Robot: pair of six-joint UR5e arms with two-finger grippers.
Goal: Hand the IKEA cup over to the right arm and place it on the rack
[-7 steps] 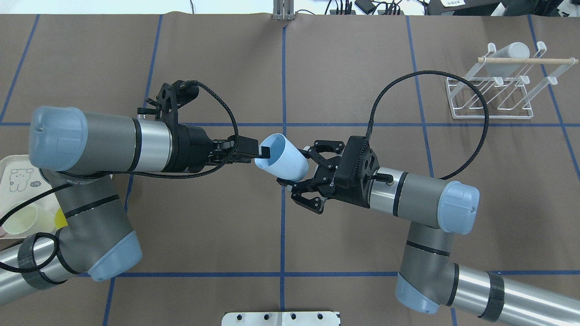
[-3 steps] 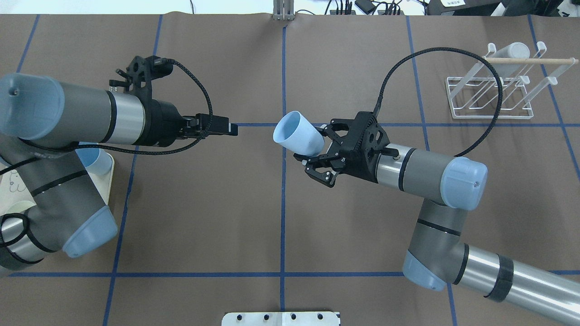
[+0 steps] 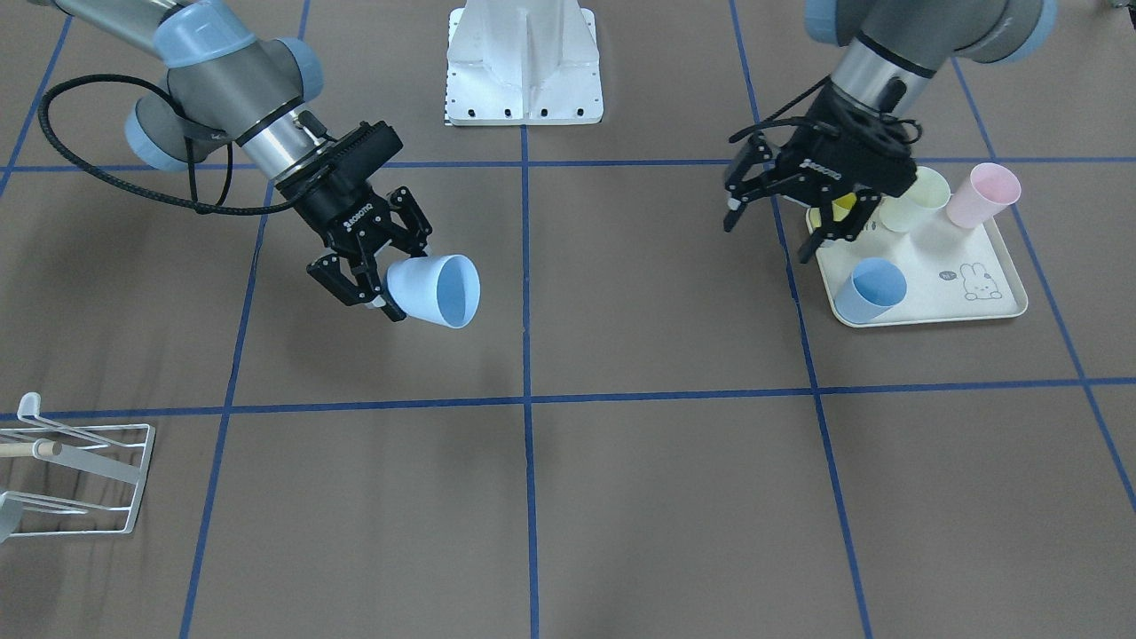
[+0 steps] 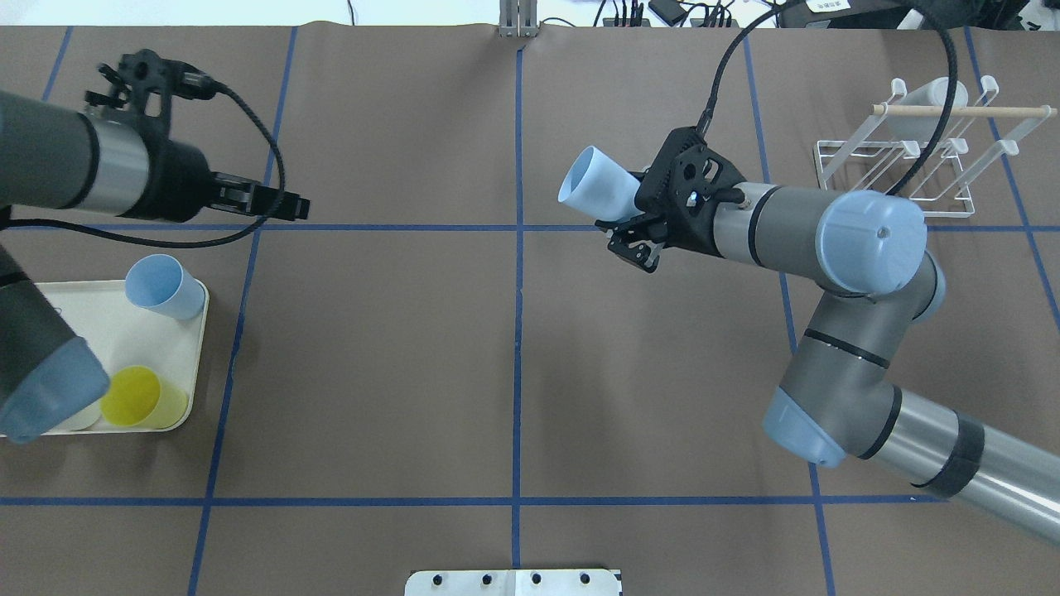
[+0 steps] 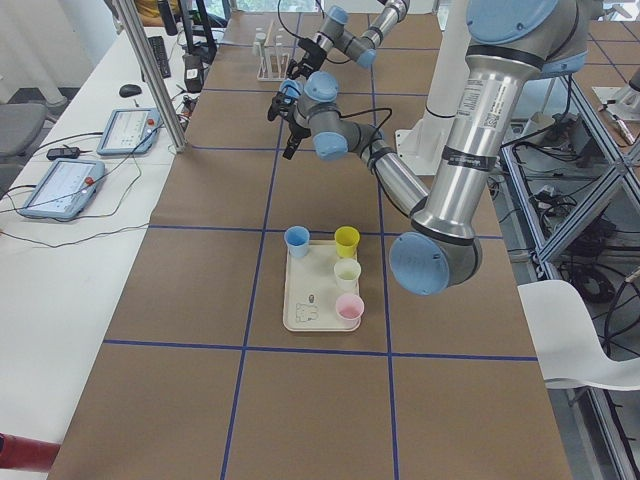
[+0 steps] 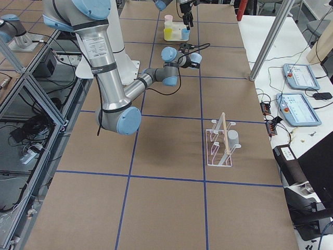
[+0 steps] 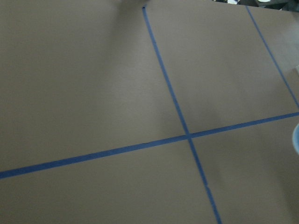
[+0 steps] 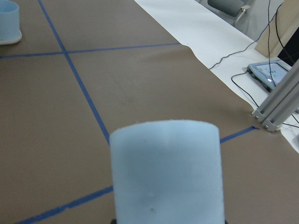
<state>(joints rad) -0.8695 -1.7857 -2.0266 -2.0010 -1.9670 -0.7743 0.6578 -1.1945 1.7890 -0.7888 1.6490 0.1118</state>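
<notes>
1. The right tool (image 3: 389, 266) is closed on the narrow base of the IKEA cup (image 3: 435, 291), with a finger pressed against either side.
2. The pale blue cup lies on its side, clear above the bench (image 3: 621, 497). Its open mouth points away from the right arm, towards the middle of the bench.
3. The rack (image 4: 903, 170) stands well apart from the cup, at the far corner of the bench on the robot's right. A pale cup (image 4: 932, 108) sits on it under the wooden dowel.
4. The left tool (image 3: 770, 229) is spread wide and holds nothing, hovering by the edge of the tray (image 3: 932, 306).
5. On the tray stand a blue cup (image 3: 870, 288), a cream cup (image 3: 919, 197) and a pink cup (image 3: 981, 193). A yellow one is mostly hidden behind the tool.
</notes>
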